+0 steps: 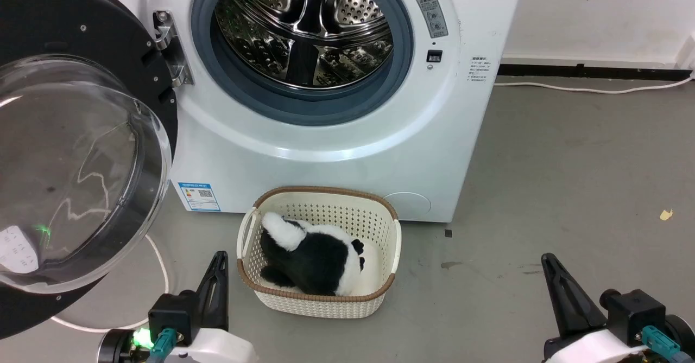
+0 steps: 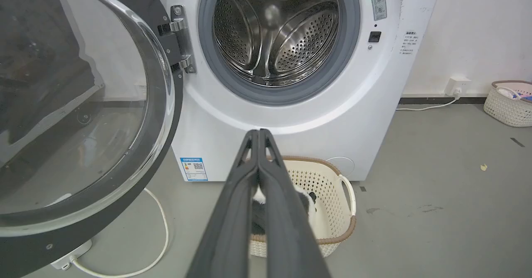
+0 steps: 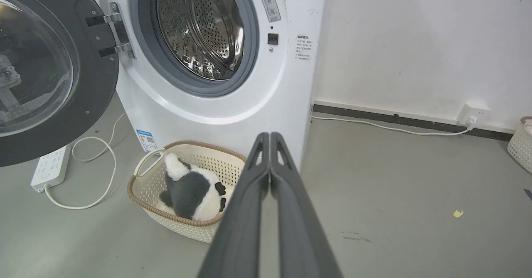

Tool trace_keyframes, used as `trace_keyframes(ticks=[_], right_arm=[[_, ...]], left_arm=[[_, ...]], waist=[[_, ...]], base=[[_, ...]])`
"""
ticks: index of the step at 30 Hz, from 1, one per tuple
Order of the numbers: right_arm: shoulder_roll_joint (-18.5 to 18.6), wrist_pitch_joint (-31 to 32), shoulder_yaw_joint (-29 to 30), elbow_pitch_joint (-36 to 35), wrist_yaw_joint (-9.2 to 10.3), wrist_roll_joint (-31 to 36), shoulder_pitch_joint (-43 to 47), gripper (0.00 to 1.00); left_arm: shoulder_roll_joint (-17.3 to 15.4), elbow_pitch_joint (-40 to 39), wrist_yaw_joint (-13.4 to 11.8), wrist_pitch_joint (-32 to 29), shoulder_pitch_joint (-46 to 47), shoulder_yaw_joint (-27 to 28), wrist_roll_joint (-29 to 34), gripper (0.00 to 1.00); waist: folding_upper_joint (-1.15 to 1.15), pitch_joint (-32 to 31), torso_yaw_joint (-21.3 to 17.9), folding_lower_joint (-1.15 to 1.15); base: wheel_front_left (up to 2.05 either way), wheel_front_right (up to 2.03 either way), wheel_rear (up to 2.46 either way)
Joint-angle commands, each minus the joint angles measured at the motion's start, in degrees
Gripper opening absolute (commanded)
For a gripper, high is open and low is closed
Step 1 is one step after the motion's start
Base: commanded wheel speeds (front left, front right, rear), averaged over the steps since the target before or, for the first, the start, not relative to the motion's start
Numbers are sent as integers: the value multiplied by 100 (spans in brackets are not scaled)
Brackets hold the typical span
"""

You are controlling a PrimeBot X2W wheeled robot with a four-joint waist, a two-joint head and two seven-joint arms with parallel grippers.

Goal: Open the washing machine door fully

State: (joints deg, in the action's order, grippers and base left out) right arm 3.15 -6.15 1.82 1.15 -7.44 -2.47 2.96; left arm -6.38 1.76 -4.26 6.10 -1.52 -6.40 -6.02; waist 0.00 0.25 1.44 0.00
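Washing machine door (image 1: 81, 151), glossy black disc with clear glass bowl, stands swung wide at left edge of white front-loading washing machine (image 1: 326, 173). Your left gripper (image 1: 220, 256) and right gripper (image 1: 546, 258) sit pinched closed, empty.

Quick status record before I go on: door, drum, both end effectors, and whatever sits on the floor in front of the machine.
door: washing machine door swung wide open on its hinge, at the left of the washing machine
drum: steel drum uncovered; nothing visible inside
left end effector: shut, holding nothing, apart from the door
right end effector: shut, holding nothing, away from the machine
floor: cream basket in front of the machine, black-and-white plush toy inside it
cable: white power strip on the floor under the door
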Motion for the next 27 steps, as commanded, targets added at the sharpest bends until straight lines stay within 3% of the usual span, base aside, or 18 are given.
trace_keyframes(ticks=[1, 27], right_arm=[[-16, 33, -13, -40, -3, 60, -72, 0], [-22, 355, -106, -81, -4, 163, -196, 0]], left_arm=[[20, -34, 60, -39, 67, 56, 66, 0], [203, -113, 263, -355, 114, 380, 363, 0]], waist=[[0, -1, -6, 0], [0, -14, -82, 0]], base=[[0, 0, 0], [0, 0, 0]])
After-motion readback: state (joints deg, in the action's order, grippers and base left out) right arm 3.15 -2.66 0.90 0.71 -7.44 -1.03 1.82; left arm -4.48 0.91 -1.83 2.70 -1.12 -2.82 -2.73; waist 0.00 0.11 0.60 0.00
